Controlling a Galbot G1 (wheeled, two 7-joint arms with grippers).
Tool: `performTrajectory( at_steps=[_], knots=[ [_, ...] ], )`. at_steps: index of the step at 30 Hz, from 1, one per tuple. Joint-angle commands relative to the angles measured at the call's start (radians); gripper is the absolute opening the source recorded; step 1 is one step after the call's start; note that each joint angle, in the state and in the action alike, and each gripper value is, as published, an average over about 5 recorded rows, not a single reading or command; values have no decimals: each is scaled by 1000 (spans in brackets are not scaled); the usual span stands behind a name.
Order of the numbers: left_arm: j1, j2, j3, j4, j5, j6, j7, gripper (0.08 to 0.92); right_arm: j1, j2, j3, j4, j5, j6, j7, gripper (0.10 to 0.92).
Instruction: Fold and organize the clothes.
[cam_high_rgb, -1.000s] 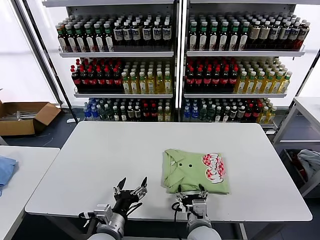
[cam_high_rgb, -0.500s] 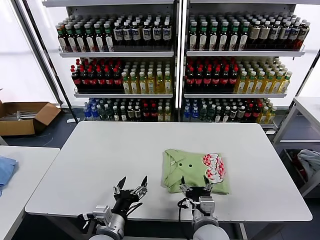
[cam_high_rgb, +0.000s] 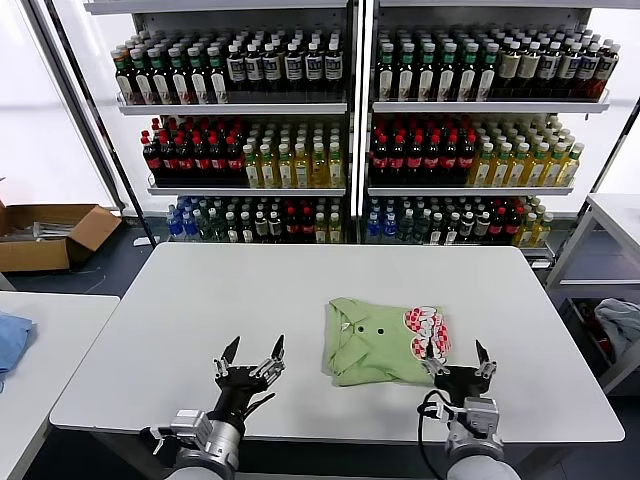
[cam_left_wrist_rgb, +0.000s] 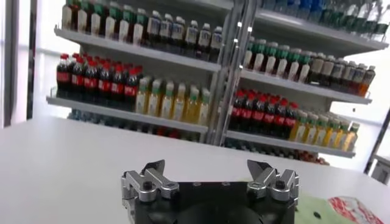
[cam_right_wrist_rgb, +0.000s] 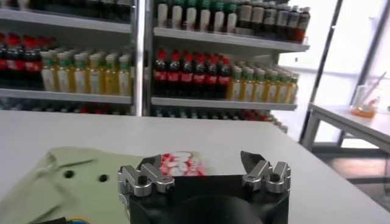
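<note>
The clothes are one light green polo shirt (cam_high_rgb: 372, 338), lying folded on the white table (cam_high_rgb: 220, 300) right of centre, with its red-and-white graphic (cam_high_rgb: 427, 334) at the right end. My right gripper (cam_high_rgb: 455, 356) is open at the shirt's front right corner, near the graphic, with nothing between its fingers. The right wrist view shows the shirt (cam_right_wrist_rgb: 58, 182) and the graphic (cam_right_wrist_rgb: 183, 164) just beyond the open right gripper (cam_right_wrist_rgb: 201, 161). My left gripper (cam_high_rgb: 252, 350) is open over bare table, left of the shirt. In the left wrist view, the left gripper (cam_left_wrist_rgb: 207, 168) is empty and a shirt edge (cam_left_wrist_rgb: 323, 210) shows off to one side.
Shelves of bottles (cam_high_rgb: 340, 130) stand behind the table. A cardboard box (cam_high_rgb: 50, 235) sits on the floor at the far left. A side table at the left carries a blue cloth (cam_high_rgb: 10, 338). Another table (cam_high_rgb: 615, 215) and a grey-blue cloth (cam_high_rgb: 620, 322) are on the right.
My right gripper has moved right along the shirt's front edge, from the middle to the right corner. My left gripper has shifted slightly left. Both stay open and the shirt has not moved.
</note>
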Motion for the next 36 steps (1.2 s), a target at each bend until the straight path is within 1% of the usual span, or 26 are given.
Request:
performTrajectory(
  at_steps=[1,4,10,21,26,36],
  knots=[
    [5,3,-37,4,65,-79,19,823,-50,-22,120,8,37,35,-9,823],
    [0,9,-38,9,52,-93,11,823,-44,-18,114,4,37,35,-10,823],
    [-14,22,-51,28,41,-69,5,823,-19,-23,104,-7,40,32,-15,823],
    [-19,25,-72,23,25,-66,7,823,-6,-22,86,-21,34,33,-21,823],
    [-18,26,-83,22,86,-83,29,823,-16,-19,90,-14,31,34,-21,823],
    [-21,27,-78,25,45,-60,13,823,-25,-26,116,-7,25,29,-17,823]
  ],
)
